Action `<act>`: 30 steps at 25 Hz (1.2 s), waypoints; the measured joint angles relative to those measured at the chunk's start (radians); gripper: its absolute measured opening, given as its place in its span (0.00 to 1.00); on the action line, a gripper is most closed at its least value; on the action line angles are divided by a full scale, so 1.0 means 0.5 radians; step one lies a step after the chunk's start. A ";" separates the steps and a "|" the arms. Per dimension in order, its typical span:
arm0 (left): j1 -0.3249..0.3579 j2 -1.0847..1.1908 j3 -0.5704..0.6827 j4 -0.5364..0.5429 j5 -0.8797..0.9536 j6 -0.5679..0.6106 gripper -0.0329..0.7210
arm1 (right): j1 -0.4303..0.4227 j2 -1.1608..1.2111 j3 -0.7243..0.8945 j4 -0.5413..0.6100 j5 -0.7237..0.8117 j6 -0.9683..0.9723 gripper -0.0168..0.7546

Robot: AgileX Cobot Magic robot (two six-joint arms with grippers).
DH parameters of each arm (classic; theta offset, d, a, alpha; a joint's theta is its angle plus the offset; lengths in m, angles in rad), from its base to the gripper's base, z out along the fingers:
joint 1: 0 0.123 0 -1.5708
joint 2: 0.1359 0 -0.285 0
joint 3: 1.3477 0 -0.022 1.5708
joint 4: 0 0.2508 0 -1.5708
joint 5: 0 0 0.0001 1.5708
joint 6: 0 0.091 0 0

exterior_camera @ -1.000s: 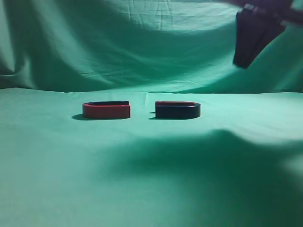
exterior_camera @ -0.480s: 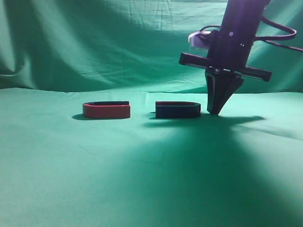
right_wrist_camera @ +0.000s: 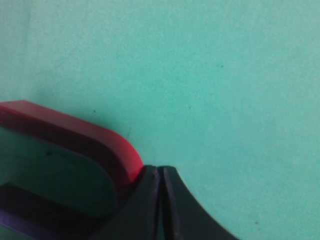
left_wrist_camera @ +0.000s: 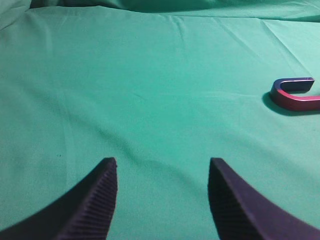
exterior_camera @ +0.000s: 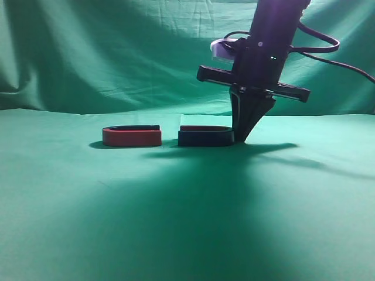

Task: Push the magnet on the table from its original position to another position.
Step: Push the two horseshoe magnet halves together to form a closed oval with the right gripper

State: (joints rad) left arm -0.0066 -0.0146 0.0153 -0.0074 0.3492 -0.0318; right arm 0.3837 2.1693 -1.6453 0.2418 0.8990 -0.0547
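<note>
The dark magnet (exterior_camera: 205,137) lies flat on the green table (exterior_camera: 187,211), just right of centre in the exterior view. My right gripper (exterior_camera: 240,139) points straight down, shut and empty, with its tips against the magnet's right curved end. In the right wrist view the shut tips (right_wrist_camera: 161,171) touch the magnet's reddish top rim (right_wrist_camera: 80,137). My left gripper (left_wrist_camera: 161,165) is open and empty above bare cloth and does not show in the exterior view.
A red U-shaped magnet (exterior_camera: 132,136) lies a short gap to the left of the dark one; it also shows at the right edge of the left wrist view (left_wrist_camera: 295,96). A draped green backdrop (exterior_camera: 117,52) hangs behind the table.
My right gripper came down from the upper right to the table beside the dark magnet, then moved left. The dark magnet slid left with it, closer to the red magnet.
</note>
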 joint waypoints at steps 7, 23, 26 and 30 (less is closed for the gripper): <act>0.000 0.000 0.000 0.000 0.000 0.000 0.54 | 0.044 0.013 -0.023 0.000 -0.091 0.002 0.02; 0.000 0.000 0.000 0.000 0.000 0.000 0.54 | 0.101 0.031 -0.310 -0.004 0.163 0.010 0.02; 0.000 0.000 0.000 0.000 0.000 0.000 0.54 | 0.101 0.016 -0.474 -0.041 0.427 0.079 0.02; 0.000 0.000 0.000 0.000 0.000 0.000 0.54 | 0.103 -0.170 -0.518 -0.179 0.588 0.179 0.02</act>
State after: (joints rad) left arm -0.0066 -0.0146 0.0153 -0.0074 0.3492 -0.0318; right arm 0.4352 2.0843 -1.9042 0.1522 1.1930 0.0348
